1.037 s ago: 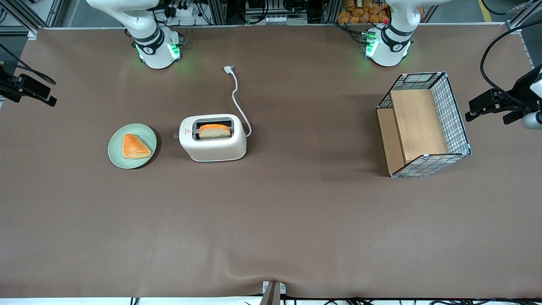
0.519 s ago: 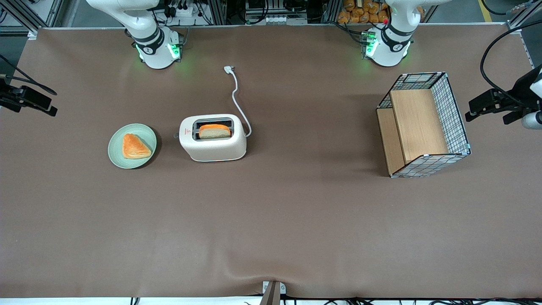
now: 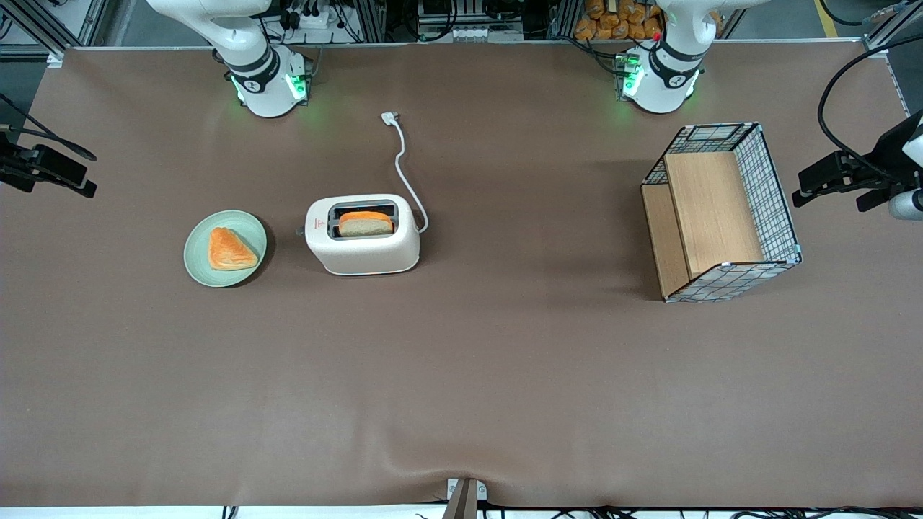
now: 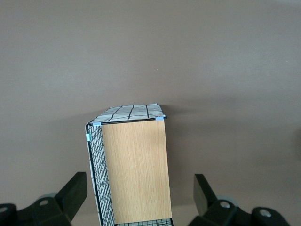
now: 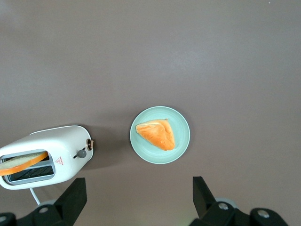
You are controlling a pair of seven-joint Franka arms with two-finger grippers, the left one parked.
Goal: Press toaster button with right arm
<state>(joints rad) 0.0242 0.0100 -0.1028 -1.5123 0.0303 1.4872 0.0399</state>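
Note:
The cream-white toaster (image 3: 363, 236) (image 5: 44, 155) stands on the brown table with a slice of bread (image 3: 365, 223) up in its slot. The toaster button (image 3: 300, 231) (image 5: 81, 153), a small grey tab, juts from its narrow end with the red logo, facing a green plate (image 3: 193, 263). My gripper (image 3: 72, 176) (image 5: 138, 188) hangs high at the working arm's end of the table, well away from the toaster. It is open, with nothing between its wide-spread fingers (image 5: 75, 193), and it looks down on the plate and the toaster.
The green plate (image 5: 183, 141) holds a triangular pastry (image 3: 231, 249) (image 5: 156, 133) beside the toaster's button end. A thin white cord (image 3: 404, 169) runs from the toaster toward the arm bases. A wire-and-wood basket (image 3: 721, 213) (image 4: 134, 169) lies toward the parked arm's end.
My gripper has shifted slightly nearer the front camera at the table's edge. The toaster, bread and plate have not moved.

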